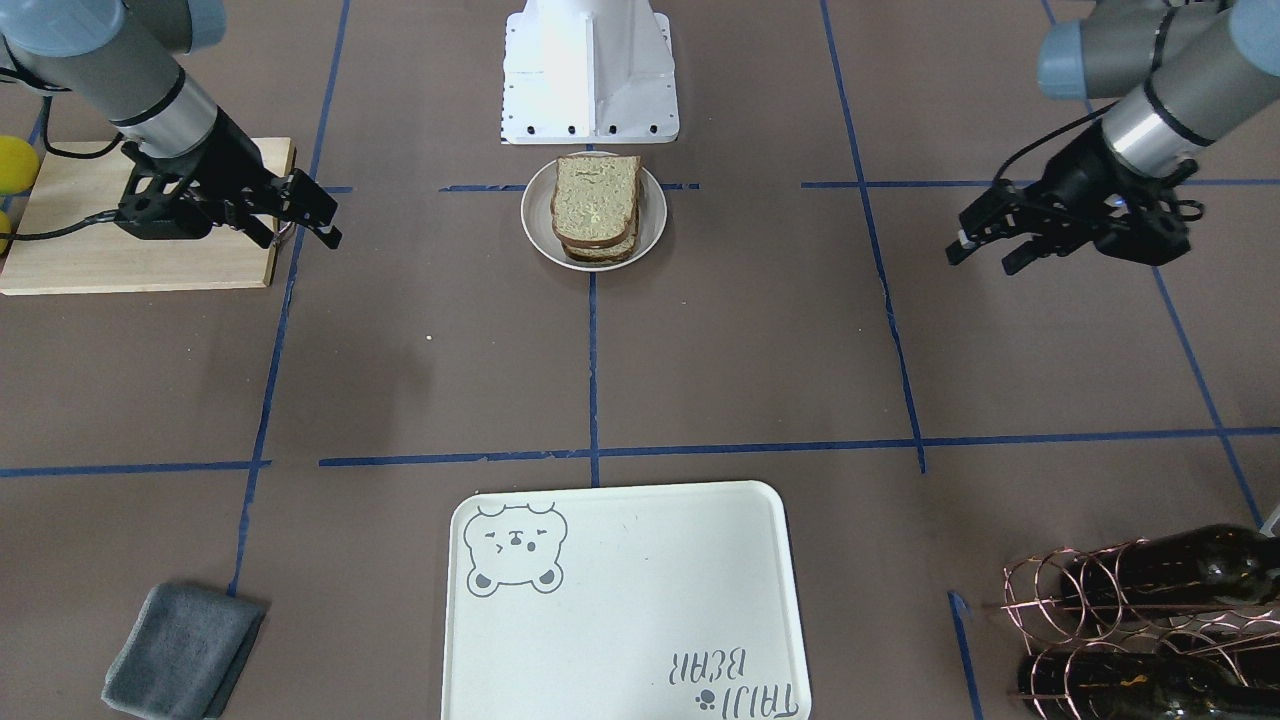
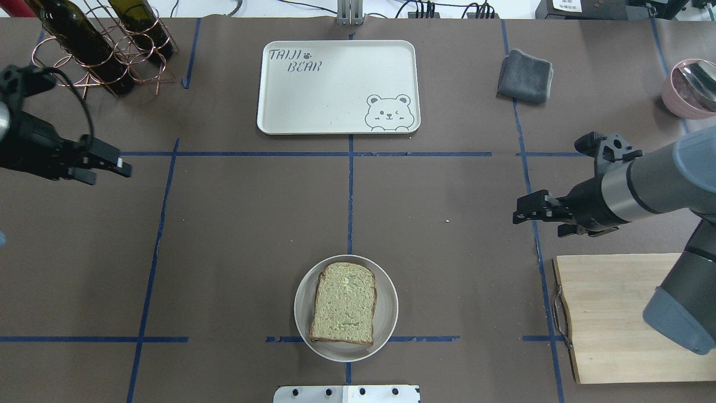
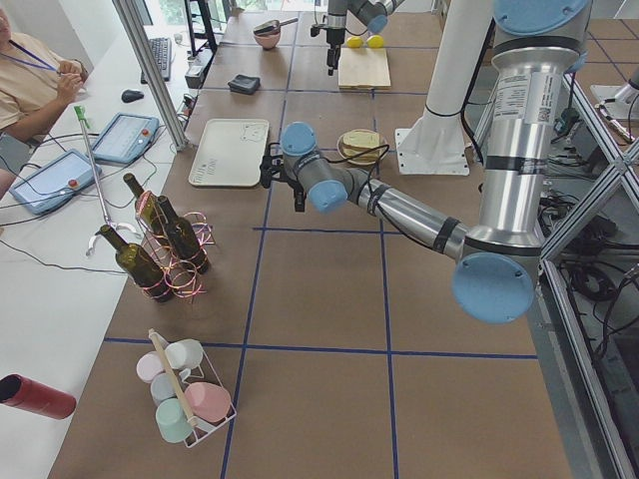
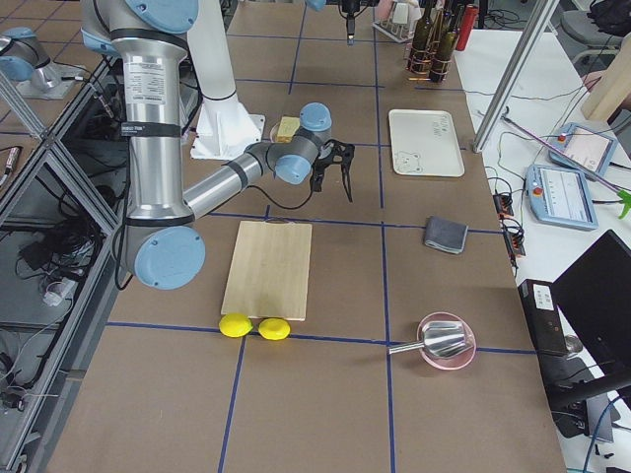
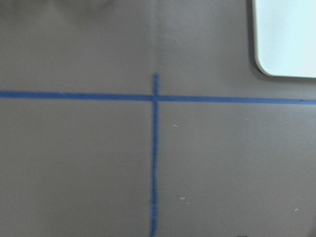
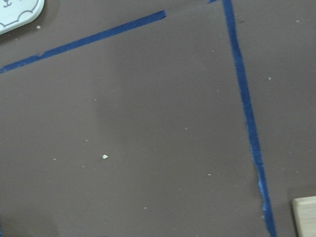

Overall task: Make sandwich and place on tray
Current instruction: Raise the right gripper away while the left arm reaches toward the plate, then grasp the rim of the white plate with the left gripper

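Note:
The sandwich (image 2: 343, 302) is a stack of brown-crusted bread slices on a small round off-white plate (image 2: 387, 330), near the robot's base at table centre; it also shows in the front view (image 1: 597, 205). The egg is hidden. The cream-white tray (image 2: 335, 89) with the bear drawing lies bare at the far side, also in the front view (image 1: 640, 600). My left gripper (image 2: 109, 172) is open and empty, hovering far left of both. My right gripper (image 2: 538, 224) is open and empty, hovering right of the plate.
A pale wooden cutting board (image 2: 615, 313) lies under my right arm, with two yellow lemons (image 4: 251, 327) beside it. A grey cloth (image 2: 526, 75) lies right of the tray. A wire rack with wine bottles (image 2: 95, 50) stands far left. A pink bowl (image 2: 688, 87) sits far right.

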`<state>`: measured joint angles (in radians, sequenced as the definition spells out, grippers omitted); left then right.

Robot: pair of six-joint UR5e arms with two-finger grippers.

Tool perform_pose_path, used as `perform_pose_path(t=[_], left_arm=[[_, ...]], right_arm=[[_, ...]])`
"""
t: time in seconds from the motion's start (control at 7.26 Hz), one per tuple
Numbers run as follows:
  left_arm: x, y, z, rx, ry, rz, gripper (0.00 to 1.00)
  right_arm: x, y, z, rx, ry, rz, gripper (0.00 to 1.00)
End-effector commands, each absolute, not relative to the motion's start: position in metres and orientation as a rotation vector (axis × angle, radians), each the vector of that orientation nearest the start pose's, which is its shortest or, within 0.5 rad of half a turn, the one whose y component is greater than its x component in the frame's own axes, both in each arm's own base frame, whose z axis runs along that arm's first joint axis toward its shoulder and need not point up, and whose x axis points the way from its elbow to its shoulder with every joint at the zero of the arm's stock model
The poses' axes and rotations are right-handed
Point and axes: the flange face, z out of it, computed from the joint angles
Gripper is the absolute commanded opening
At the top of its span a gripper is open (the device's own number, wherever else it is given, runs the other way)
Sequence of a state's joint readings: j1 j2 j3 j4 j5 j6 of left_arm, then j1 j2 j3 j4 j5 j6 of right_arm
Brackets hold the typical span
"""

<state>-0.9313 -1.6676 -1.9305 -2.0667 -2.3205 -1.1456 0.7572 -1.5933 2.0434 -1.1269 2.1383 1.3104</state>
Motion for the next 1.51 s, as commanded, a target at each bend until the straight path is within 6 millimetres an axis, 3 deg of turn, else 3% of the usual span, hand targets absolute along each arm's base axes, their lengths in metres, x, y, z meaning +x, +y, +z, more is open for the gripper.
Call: perform_pose_path(t=[0.0, 0.14, 0.28, 0.41, 0.55, 0.69, 0.83, 1.38], left_arm=[[0.361, -0.381, 0.305, -0.001, 1.169, -0.200, 0.78], [0.414, -0.349, 0.277, -0.048, 1.174, -0.204, 0.75], [0.448, -0.332, 0.262, -0.025, 1.125, -0.234, 0.68], [0.489, -0.304, 0.256, -0.024, 1.074, -0.206, 0.64], [0.516, -0.296, 0.258, -0.007, 1.037, -0.219, 0.51], [0.536, -0.283, 0.259, -0.031, 1.027, -0.223, 0.46], [0.548, -0.280, 0.261, -0.045, 1.016, -0.226, 0.41], [0.554, -0.274, 0.263, -0.050, 1.010, -0.216, 0.41]], right_arm=[[-0.255, -0.386, 0.418, 0.000, -0.984, 0.136, 1.00], [-0.255, -0.387, 0.417, 0.005, -0.987, 0.136, 1.00], [-0.255, -0.387, 0.417, 0.004, -0.987, 0.134, 1.00], [-0.255, -0.387, 0.416, 0.006, -0.990, 0.133, 1.00], [-0.257, -0.388, 0.414, 0.007, -0.992, 0.131, 1.00], [-0.257, -0.389, 0.416, 0.007, -0.988, 0.134, 1.00], [-0.258, -0.389, 0.417, 0.005, -0.986, 0.136, 1.00], [-0.260, -0.392, 0.423, 0.012, -0.995, 0.133, 1.00]])
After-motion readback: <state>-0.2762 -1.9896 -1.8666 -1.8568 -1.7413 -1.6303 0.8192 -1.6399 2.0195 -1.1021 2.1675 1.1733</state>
